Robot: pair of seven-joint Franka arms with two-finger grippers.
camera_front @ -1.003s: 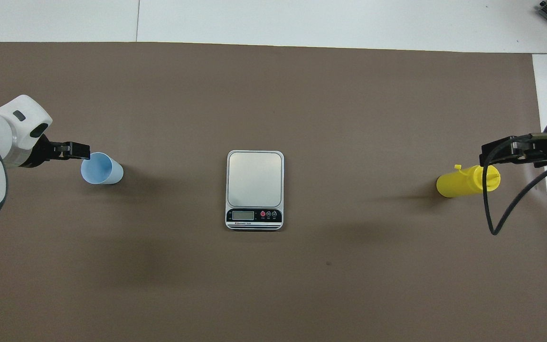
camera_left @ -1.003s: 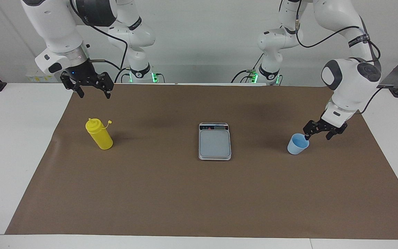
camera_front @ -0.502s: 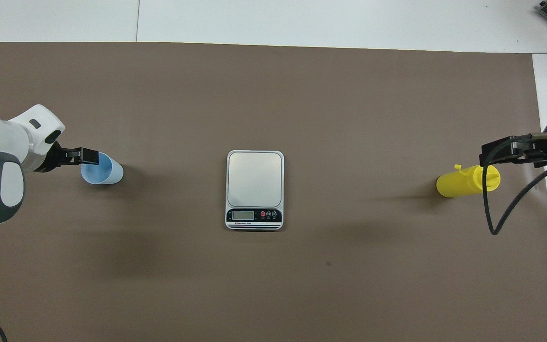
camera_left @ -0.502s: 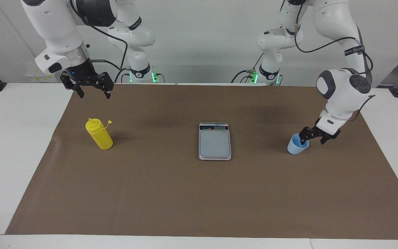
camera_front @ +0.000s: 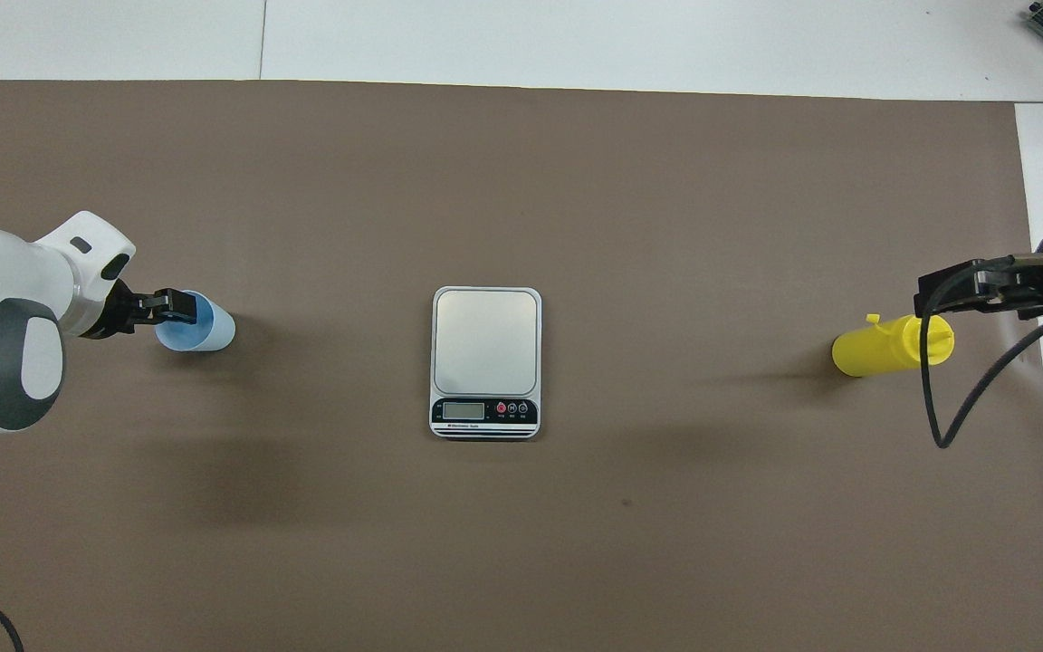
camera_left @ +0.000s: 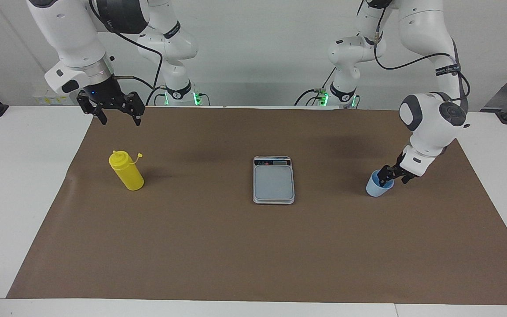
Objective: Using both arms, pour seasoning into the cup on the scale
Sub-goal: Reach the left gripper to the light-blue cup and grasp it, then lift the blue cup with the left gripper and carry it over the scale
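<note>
The light blue cup (camera_left: 376,188) (camera_front: 209,328) stands upright on the brown mat toward the left arm's end of the table. My left gripper (camera_left: 390,178) (camera_front: 174,306) is down at the cup's rim, on the side away from the scale. The silver-grey scale (camera_left: 273,181) (camera_front: 485,351) lies bare at the mat's middle. The yellow seasoning bottle (camera_left: 126,172) (camera_front: 884,349) stands upright toward the right arm's end. My right gripper (camera_left: 120,118) (camera_front: 974,292) hangs open in the air above the mat's edge by the bottle, holding nothing.
A brown mat (camera_left: 253,246) covers most of the white table (camera_left: 16,176). Nothing else lies on it. A black cable (camera_front: 947,398) hangs from the right arm near the bottle.
My left arm has come lower and slid its gripper in onto the cup's rim. The cup, scale, bottle and right arm have not moved.
</note>
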